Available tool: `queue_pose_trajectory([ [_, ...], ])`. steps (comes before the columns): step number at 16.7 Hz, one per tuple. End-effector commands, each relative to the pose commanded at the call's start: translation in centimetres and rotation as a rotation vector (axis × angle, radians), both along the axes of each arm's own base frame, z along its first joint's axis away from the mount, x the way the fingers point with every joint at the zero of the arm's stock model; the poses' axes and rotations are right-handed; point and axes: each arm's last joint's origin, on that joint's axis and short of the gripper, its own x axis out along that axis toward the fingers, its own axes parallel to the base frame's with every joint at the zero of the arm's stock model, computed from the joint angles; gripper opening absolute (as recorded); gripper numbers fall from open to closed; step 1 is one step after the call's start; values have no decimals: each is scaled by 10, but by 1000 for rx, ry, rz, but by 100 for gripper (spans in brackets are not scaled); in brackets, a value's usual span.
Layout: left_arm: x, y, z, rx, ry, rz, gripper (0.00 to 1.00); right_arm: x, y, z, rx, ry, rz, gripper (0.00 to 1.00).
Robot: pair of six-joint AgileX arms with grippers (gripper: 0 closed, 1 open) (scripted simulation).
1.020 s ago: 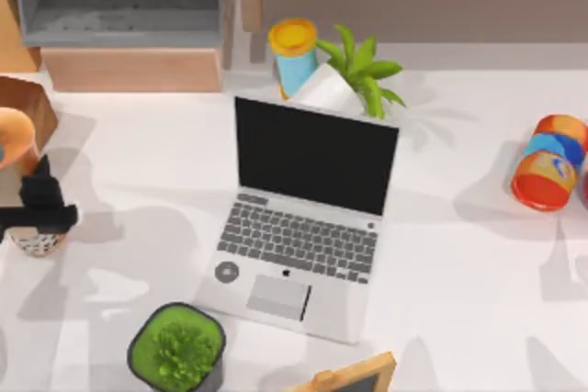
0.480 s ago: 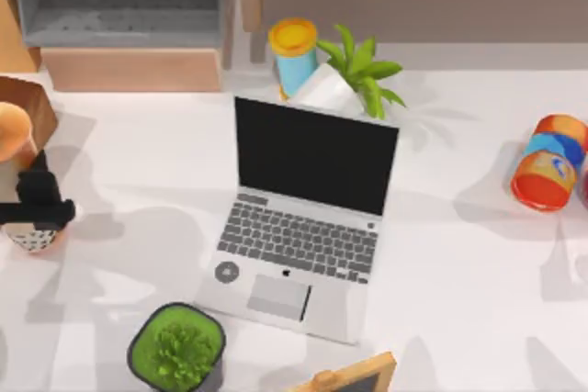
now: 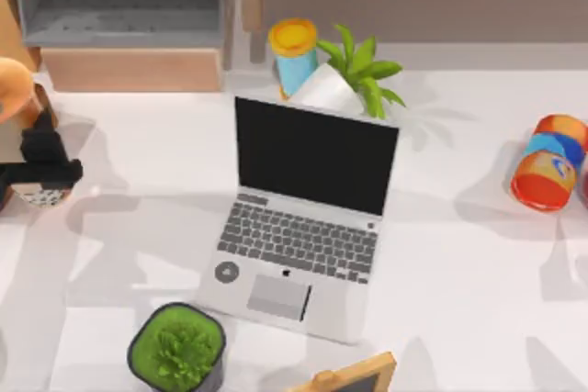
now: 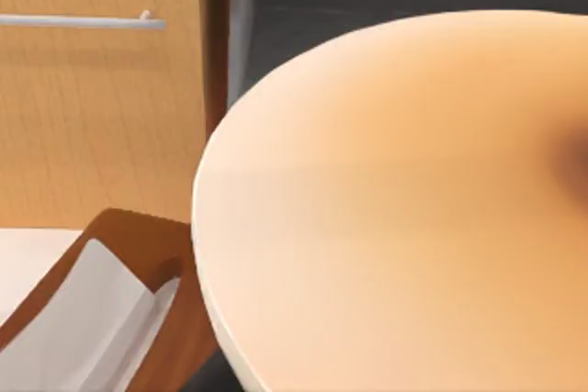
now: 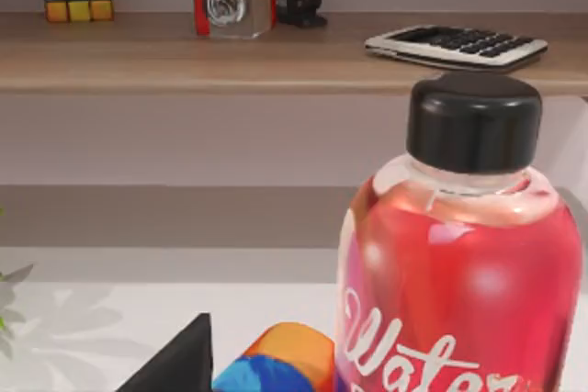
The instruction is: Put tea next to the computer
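Observation:
The tea (image 3: 39, 196) is at the table's far left, its pearl-speckled base showing below my left gripper (image 3: 41, 167), which is shut around the cup's body. Its tan domed lid (image 3: 11, 80) leans toward the left edge and looms close in the left wrist view (image 4: 395, 208). The computer (image 3: 303, 227), a silver-grey laptop with a black screen, stands open at the table's middle, well to the right of the tea. A black part of my right gripper (image 5: 175, 364) shows low in the right wrist view.
A blue cup with yellow lid (image 3: 293, 52) and a leafy plant (image 3: 354, 75) stand behind the laptop. An orange-red can (image 3: 548, 162) lies far right, beside a red water bottle (image 5: 459, 273). A dark-potted green plant (image 3: 176, 348) and a wooden-framed board (image 3: 354, 378) sit at the front.
My left gripper has moved toward the back of the table with the tea in it, and the cup's base has followed. Nothing else has shifted.

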Motion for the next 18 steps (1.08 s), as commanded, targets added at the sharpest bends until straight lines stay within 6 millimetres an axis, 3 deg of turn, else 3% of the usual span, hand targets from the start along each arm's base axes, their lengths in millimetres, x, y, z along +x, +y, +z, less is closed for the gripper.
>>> queue_pose_trajectory([
  [5, 39, -48, 46, -106, -94, -13, 0, 0, 0, 0, 0, 0, 0, 100],
  [10, 64, -139, 97, -265, -134, -51, 0, 0, 0, 0, 0, 0, 0, 100],
  [14, 56, -231, 123, -371, -105, -80, 0, 0, 0, 0, 0, 0, 0, 100],
  [18, 21, -319, 120, -384, -32, -84, 0, 0, 0, 0, 0, 0, 0, 100],
])
